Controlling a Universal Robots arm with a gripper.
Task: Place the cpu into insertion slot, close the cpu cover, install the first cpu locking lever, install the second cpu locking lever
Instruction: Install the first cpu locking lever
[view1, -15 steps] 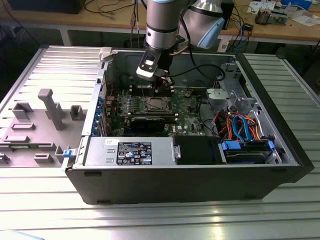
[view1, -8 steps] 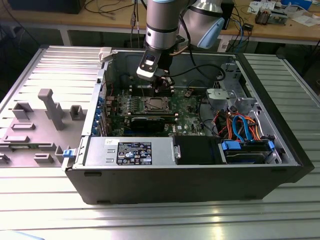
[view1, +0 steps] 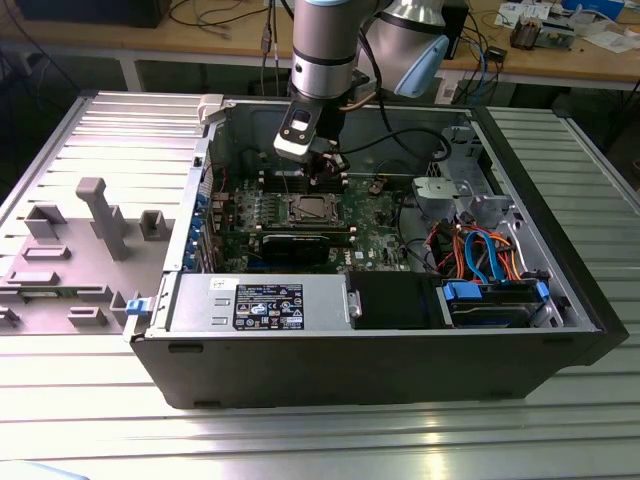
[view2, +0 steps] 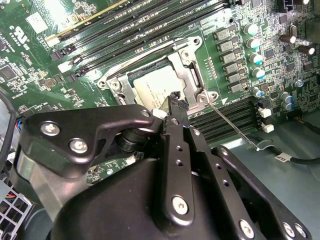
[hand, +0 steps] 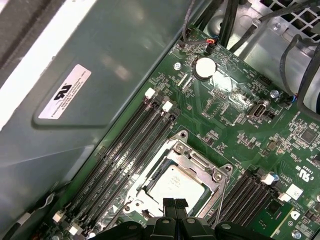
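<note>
Jaws pressed together, gripping nothing, tips poised just above the cpu (hand: 175, 186). It's seated below them in the insertion slot (hand: 151, 174), cpu cover (hand: 201, 164) down around it

The cpu (hand: 176, 186) lies in the insertion slot (hand: 151, 175) under the cpu cover (hand: 200, 162), with memory slots (hand: 125, 150) on both sides.
</note>
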